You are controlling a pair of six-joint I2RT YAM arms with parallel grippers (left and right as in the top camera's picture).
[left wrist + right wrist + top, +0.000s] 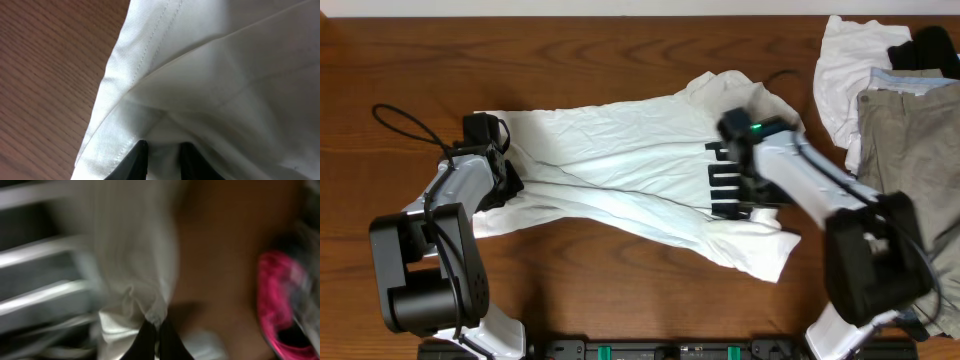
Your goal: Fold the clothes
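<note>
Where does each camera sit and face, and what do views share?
Overhead: above the table, facing down on the white garment; left arm, right arm show.
Left wrist: on the left hand, facing the garment's stitched hem; fingers show.
Right wrist: on the right hand, blurred, facing pinched white cloth; fingers show.
Shared: all show the garment.

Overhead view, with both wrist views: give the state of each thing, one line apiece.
white garment, spread out, wrinkled.
left pincer, part open on the white garment's edge.
right pincer, shut on a pinch of the white garment; view blurred.
khaki trousers, lying loose at the right.
white piece, crumpled beside the khaki trousers.
black piece, bunched up.
</note>
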